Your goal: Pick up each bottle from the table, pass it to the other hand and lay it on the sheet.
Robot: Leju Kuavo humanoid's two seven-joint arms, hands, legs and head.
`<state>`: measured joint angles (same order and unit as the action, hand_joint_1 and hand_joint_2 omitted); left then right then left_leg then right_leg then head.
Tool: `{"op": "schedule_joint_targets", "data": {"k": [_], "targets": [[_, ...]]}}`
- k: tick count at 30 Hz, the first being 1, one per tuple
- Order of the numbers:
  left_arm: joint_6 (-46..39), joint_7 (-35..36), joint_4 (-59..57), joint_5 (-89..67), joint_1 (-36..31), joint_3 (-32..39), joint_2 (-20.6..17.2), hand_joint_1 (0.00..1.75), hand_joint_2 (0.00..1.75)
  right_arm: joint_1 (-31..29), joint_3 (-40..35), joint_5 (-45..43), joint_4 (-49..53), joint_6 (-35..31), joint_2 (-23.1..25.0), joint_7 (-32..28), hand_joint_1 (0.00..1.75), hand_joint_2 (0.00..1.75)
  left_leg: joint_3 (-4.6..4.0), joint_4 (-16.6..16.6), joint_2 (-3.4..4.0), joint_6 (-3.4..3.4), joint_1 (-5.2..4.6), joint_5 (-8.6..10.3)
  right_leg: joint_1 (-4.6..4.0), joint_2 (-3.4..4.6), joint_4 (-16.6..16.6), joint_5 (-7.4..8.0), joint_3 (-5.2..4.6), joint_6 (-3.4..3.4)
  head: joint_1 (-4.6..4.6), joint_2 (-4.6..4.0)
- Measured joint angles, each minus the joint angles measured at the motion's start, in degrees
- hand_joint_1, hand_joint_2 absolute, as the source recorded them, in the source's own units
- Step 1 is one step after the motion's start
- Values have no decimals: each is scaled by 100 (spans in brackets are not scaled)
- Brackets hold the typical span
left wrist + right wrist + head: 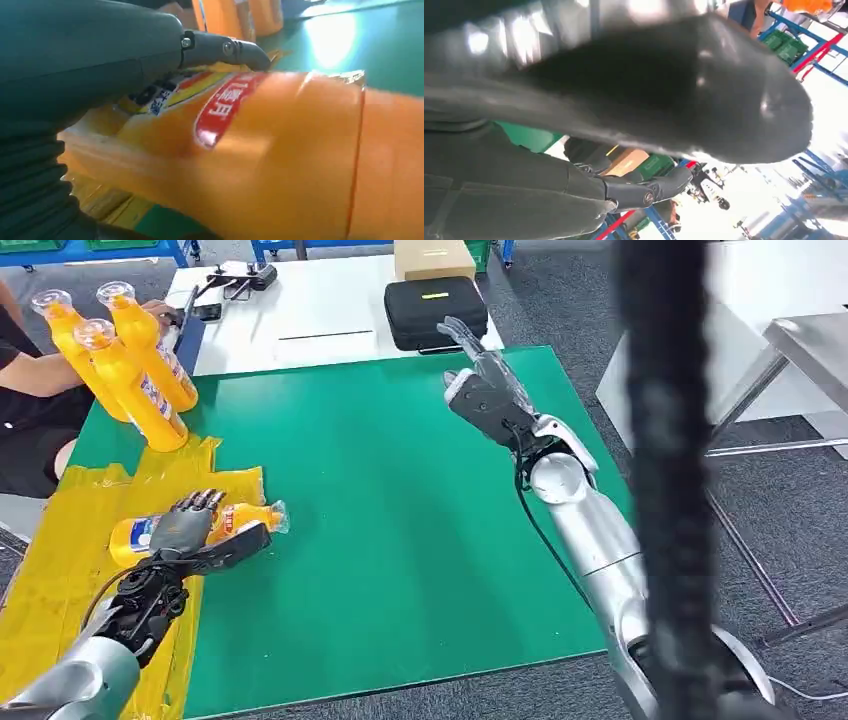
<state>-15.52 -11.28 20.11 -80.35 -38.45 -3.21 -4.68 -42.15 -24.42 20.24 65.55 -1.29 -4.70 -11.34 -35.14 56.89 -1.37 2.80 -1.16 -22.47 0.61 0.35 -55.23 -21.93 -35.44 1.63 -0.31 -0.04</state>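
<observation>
On the yellow sheet (60, 570) at the counter's (400, 540) left edge, our left hand (190, 530) grips a yellow bottle (240, 520) lying on its side, fingers over the label w/ thumb under; we judge it's being laid down, so the grip sits low and flat. Our right hand (485, 390) hovers well apart over the green mat, fingers spread, holding nothing, prob. done passing. Three more bottles (130, 360) stand near a person's arm (40, 375); a black case (435, 312) sits beyond, nothing blocking.

Black zip case (435, 312) beside cardboard box (433, 258) on white table (300, 320), seated person's arm (40, 375)
</observation>
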Motion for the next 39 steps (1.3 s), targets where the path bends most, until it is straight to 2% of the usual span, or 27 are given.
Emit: {"op": "schedule_joint_targets", "data": {"k": [6,12,20,23,27,29,32,34,39], "targets": [[164,-286,-20,260,-73,15,-33,0,0,-26,-118,-57,-37,-9,-50,31,0,0,5,0,-10,0,0,3,0,-2,0,0,7,0,2,0],[107,-942,-20,785,-108,168,-63,0,0,-26,-216,-57,-114,-72,-61,48,0,0,6,0,-14,-2,0,8,-1,-7,0,1,7,-2,0,0],[96,-1047,-20,866,-118,245,-63,0,0,-32,-282,-55,-186,-87,-68,48,0,0,5,1,-13,-2,0,9,0,-6,-1,1,7,-1,2,0],[-160,-1487,-13,1358,-109,363,-55,0,0,-32,-306,-35,-203,-122,-72,46,0,0,0,2,-12,-2,0,9,-1,-6,-1,2,0,-2,0,0],[-512,-2547,170,2891,-111,797,33,0,0,-31,-315,31,-247,-225,-72,11,0,0,-31,3,-8,5,1,20,-3,-5,-2,18,-33,-8,7,0],[-453,-2813,566,4048,-98,1046,92,0,0,-28,-317,81,-310,-341,-63,-85,0,0,-45,3,9,0,1,23,-2,1,-4,27,-50,-2,0,0],[51,-2804,1431,6335,-79,1202,155,0,0,-27,-308,131,-468,-761,-44,-447,0,0,-56,5,19,0,1,23,-3,6,-4,36,-67,-11,0,0],[508,-2617,2098,7460,-60,1213,225,0,0,-10,-236,83,-675,-1229,52,-910,0,0,-67,5,17,0,2,24,-6,7,-4,36,-77,-12,2,0],[638,-2463,3110,8104,-21,759,426,0,0,192,43,-129,-1097,-1928,433,-1809,0,0,-77,5,10,0,3,23,-5,5,-4,32,-82,-14,0,0]]}}
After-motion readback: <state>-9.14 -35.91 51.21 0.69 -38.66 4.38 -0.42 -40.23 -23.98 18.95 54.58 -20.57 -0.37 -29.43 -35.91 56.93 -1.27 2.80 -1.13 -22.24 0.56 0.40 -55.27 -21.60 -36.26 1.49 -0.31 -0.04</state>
